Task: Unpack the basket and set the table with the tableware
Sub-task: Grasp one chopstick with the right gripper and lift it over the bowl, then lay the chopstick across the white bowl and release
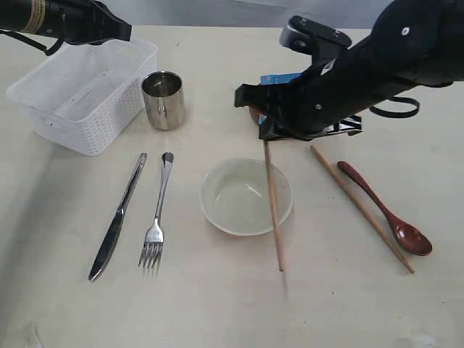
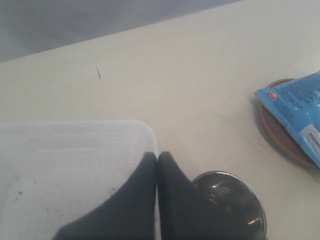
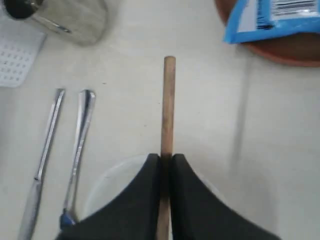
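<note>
My right gripper [image 1: 266, 136] [image 3: 166, 159] is shut on the top end of one wooden chopstick [image 1: 273, 210] [image 3: 168, 100], which slants across the right side of the cream bowl [image 1: 245, 196] [image 3: 110, 185]. The second chopstick [image 1: 360, 208] and the reddish-brown spoon [image 1: 384, 208] lie to the bowl's right. Knife [image 1: 116, 217] and fork [image 1: 158, 214] lie to its left. The steel cup [image 1: 164, 99] [image 2: 235, 200] stands beside the white basket [image 1: 80, 94] [image 2: 65, 165]. My left gripper [image 1: 123, 32] [image 2: 158, 156] hovers shut and empty over the basket's far corner.
The brown saucer [image 2: 280, 137] [image 3: 290, 50] holds the blue snack packet [image 1: 279, 78] [image 2: 300, 110]; in the exterior view my right arm hides most of it. The basket looks empty. Bare tabletop [image 1: 217, 312] runs along the near edge.
</note>
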Available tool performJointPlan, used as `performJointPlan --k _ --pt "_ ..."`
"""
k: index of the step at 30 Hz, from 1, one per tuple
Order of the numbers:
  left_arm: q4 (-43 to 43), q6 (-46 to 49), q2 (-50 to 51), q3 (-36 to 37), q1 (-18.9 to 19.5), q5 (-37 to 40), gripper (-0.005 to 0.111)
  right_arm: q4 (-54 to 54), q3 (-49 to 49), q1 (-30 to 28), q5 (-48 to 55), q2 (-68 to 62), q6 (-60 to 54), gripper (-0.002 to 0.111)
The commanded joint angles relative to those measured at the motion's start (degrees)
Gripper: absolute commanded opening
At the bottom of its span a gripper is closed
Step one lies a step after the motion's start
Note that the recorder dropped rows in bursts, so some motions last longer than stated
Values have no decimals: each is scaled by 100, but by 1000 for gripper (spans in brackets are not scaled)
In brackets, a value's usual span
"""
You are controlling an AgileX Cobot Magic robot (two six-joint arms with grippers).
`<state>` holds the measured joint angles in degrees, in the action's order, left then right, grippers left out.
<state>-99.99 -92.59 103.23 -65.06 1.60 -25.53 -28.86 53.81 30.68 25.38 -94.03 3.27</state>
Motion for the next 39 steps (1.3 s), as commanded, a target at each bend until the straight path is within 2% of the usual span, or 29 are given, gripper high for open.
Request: performJointPlan --k 1,5,16,39 --pt "4 -34 -58 -30 -18 -38 0 -475 20 372 -552 -126 290 0" --pt "4 -34 -58 -30 -18 -122 0 -706 20 548 -648 -350 290 0" --pt "4 -34 -58 -30 -18 -122 0 -716 9 552 -648 -806 634 0" --pt "17 -59 -58 -30 -18 -135 0 -385 9 552 -644 -789 559 0"
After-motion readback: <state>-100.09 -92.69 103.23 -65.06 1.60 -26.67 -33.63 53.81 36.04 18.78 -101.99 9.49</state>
